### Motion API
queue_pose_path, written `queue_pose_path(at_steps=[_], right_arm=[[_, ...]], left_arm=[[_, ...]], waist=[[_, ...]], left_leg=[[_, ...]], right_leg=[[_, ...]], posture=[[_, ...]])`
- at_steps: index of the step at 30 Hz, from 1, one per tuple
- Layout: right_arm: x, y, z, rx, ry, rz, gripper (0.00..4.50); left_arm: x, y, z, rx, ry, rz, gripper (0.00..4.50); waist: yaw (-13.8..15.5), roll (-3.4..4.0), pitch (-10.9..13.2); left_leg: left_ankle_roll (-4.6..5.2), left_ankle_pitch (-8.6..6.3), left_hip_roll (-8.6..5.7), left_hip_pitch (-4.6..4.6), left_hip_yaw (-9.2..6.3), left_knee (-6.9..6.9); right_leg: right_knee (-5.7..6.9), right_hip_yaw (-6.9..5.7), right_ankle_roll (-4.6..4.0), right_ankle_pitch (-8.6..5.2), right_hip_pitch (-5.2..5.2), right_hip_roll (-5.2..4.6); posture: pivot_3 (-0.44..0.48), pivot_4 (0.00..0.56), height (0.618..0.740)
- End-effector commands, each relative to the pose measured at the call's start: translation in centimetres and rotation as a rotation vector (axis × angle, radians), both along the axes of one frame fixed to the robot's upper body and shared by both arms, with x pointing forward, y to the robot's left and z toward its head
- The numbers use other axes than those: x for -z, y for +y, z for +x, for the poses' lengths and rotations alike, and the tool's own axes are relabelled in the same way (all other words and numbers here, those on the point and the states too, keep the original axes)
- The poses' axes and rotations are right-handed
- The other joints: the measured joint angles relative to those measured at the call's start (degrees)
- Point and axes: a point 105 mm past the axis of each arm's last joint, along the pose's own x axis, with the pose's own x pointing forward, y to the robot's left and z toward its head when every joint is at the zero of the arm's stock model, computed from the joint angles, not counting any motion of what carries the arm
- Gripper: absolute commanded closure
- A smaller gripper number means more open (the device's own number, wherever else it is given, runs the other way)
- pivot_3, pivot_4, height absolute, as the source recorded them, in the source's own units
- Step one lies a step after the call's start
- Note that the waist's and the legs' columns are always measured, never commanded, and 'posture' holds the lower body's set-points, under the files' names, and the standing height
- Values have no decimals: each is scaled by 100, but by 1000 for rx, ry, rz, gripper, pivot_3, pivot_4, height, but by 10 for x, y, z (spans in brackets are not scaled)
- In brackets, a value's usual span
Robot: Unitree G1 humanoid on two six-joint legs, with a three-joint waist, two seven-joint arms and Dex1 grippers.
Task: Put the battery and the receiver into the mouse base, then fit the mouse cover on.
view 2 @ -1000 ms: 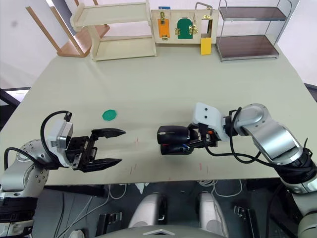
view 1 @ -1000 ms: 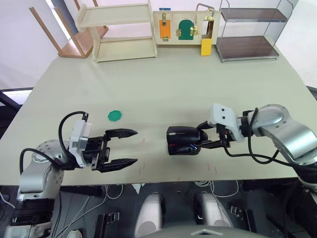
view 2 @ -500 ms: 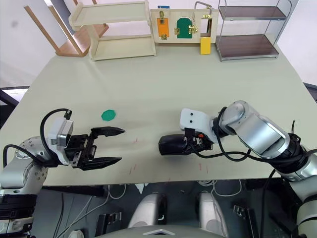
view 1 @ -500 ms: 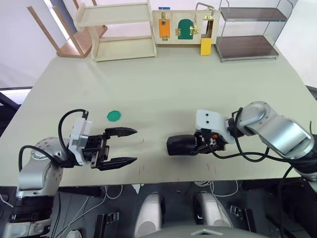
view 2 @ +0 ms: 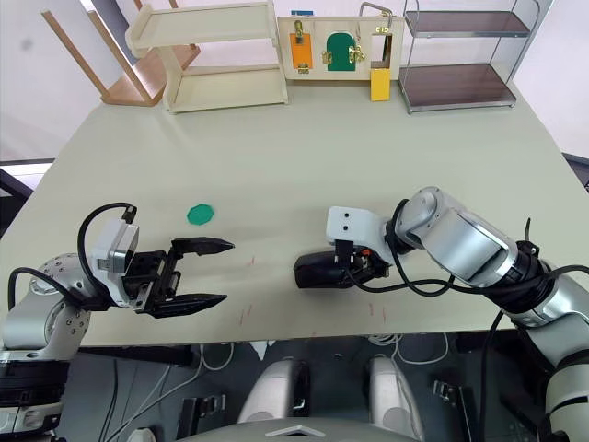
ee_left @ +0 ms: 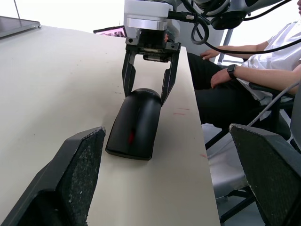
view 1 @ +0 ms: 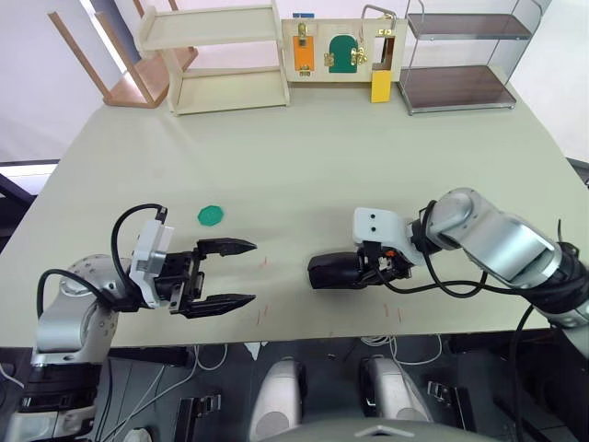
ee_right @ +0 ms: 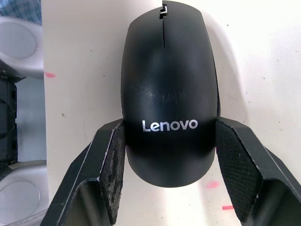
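Note:
The mouse cover (view 1: 333,270) is a glossy black shell lying top up on the table (view 1: 304,166), near the front edge. It sits over the mouse base, which it hides almost entirely. My right gripper (view 1: 357,267) clasps the rear end of the mouse, one pad (ee_right: 117,155) pressed on each side. In the left wrist view the cover (ee_left: 136,120) lies flat between those fingers. My left gripper (view 1: 250,272) hovers open and empty a hand's width to the left of the mouse. The battery and the receiver are hidden.
A flat green disc (view 1: 212,215) lies behind the left gripper. A wooden shelf (view 1: 221,55), a latch board (view 1: 342,51) and a wire rack (view 1: 460,55) line the far edge. A seated person (ee_left: 244,70) is beside the table's front edge.
My right gripper came down, lowering the held cover onto the mouse base, which had red and blue showing inside. The left gripper has not moved.

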Motion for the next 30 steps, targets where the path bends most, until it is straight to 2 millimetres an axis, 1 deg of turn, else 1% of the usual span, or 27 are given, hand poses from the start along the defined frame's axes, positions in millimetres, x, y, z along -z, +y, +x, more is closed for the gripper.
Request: queue_pose_path(at_steps=[1, 11, 19, 30], right_arm=[[-4, 2, 5, -15, -41, -12, 2230], [-1, 3, 6, -12, -20, -21, 2230], [-1, 9, 7, -10, -21, -24, 2230], [2, 6, 6, -13, -9, -49, 2230]], left_arm=[[-5, 1, -2, 11, -20, 13, 0], [-4, 1, -4, 6, -13, 11, 0], [-4, 1, -5, 8, -10, 10, 0], [-2, 1, -5, 1, -8, 6, 0]], waist=[[-2, 0, 0], [1, -1, 0], [-10, -2, 0], [-9, -2, 0]], left_leg=[[0, 0, 0, 0, 1, 0], [0, 0, 2, 0, 7, 1], [0, 0, 4, 0, 8, 1], [0, 0, 6, 0, 10, 1]], right_leg=[[3, 0, 0, 0, -2, 0], [57, 4, -23, -14, -31, 4], [62, 6, -24, -15, -35, 6], [64, 7, -26, -16, -37, 7]], posture=[[0, 150, 740], [0, 150, 740], [0, 150, 740], [0, 150, 740]])
